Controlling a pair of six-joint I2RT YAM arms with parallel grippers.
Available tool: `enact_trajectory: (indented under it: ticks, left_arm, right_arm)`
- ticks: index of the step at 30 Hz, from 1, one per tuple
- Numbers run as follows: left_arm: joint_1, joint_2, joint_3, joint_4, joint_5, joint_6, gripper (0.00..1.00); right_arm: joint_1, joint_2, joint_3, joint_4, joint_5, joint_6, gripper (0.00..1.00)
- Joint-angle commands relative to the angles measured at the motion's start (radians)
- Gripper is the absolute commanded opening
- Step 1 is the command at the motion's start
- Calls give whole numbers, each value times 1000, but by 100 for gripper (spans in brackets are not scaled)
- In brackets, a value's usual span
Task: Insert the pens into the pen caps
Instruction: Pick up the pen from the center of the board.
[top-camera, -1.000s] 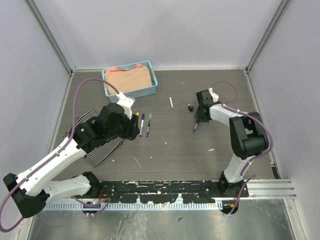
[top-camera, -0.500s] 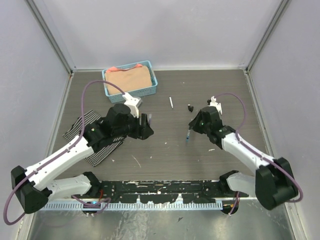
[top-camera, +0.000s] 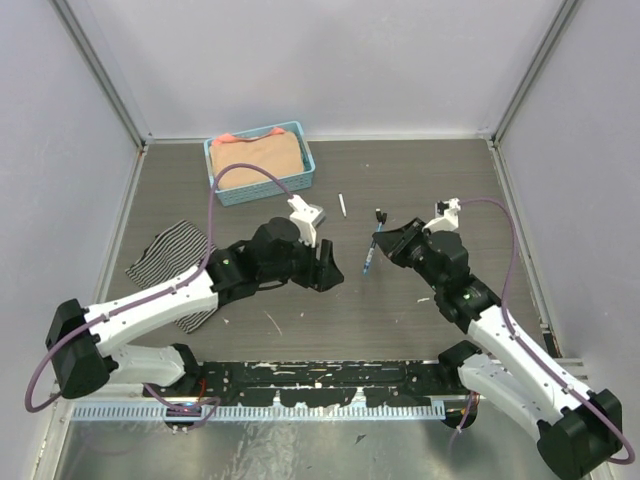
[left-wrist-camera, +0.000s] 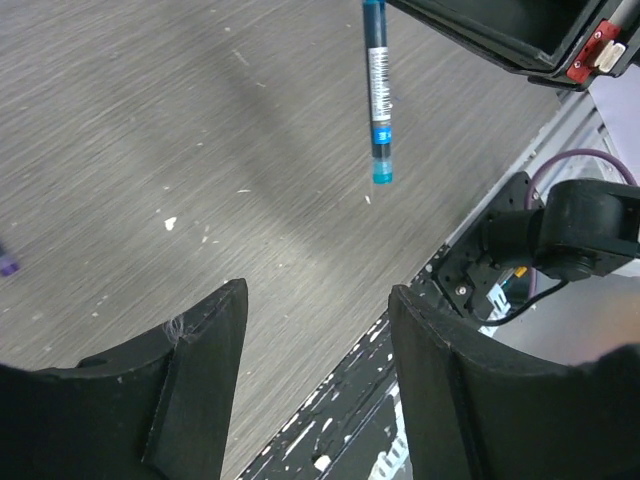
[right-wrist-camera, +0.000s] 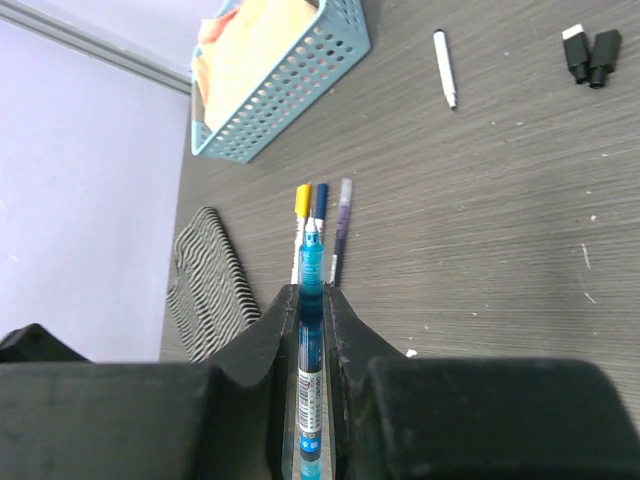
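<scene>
One light-blue pen hangs tilted above the middle of the table, clenched between the fingers of the right hand. Just beside it hovers the left hand, released, with nothing between its fingers. Three capped pens, yellow, blue and purple, lie side by side on the table. Farther back lie a bare white pen and two black caps.

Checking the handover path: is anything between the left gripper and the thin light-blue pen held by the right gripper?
Nothing visible: only air lies between the open left gripper and the thin light-blue pen in the right gripper.
</scene>
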Motion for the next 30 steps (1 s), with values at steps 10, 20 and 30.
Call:
enact_trajectory:
  ticks: [10, 20, 30]
  left_arm:
    - [-56, 124, 101, 173, -16, -32, 65]
    - [-63, 193, 150, 226, 11, -53, 62]
    - [-68, 221, 171, 236, 23, -59, 45]
  right_arm:
    - [8, -111, -2, 60, -70, 82, 7]
    - [13, -149, 10, 36, -86, 103, 6]
    - [20, -151, 11, 34, -86, 110, 5]
